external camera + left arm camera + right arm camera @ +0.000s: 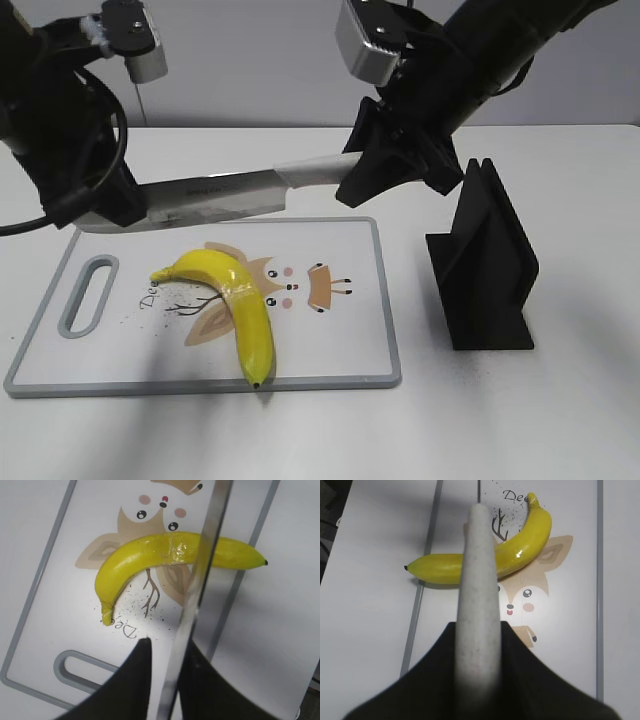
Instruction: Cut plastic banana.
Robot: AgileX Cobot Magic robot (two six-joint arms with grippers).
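A white cutting board (pixel 340 300) with a grey rim lies flat on the white counter (pixel 560 420), and everything else is placed from it. At the board's left end a grey-edged handle slot (pixel 88 293) runs front to back. Above the board's far left corner hangs the left claw (pixel 125 205); its dark fingers (pixel 135 680) sit narrow on either side of the tip of a knife blade (pixel 215 198), closing on it. The blade spans the air along the board's far edge, clear of the surface.

On the left half of the board rests the banana (pixel 235 300), curved and glossy yellow. Its greenish stem end points toward the handle slot and its dark tip reaches the board's near edge, slightly overhanging the rim. A seam circles its middle. It lies over a printed cartoon animal (pixel 300 285), partly covering it, with some lettering and dark specks beside the stem. In the left wrist view the blade crosses above the banana's middle, well off it.

Above the board's far right corner the right claw (pixel 385 175) is closed around the knife's pale handle (pixel 315 168). Right of the board, apart from it, a black knife stand (pixel 485 265) sits upright on the counter.
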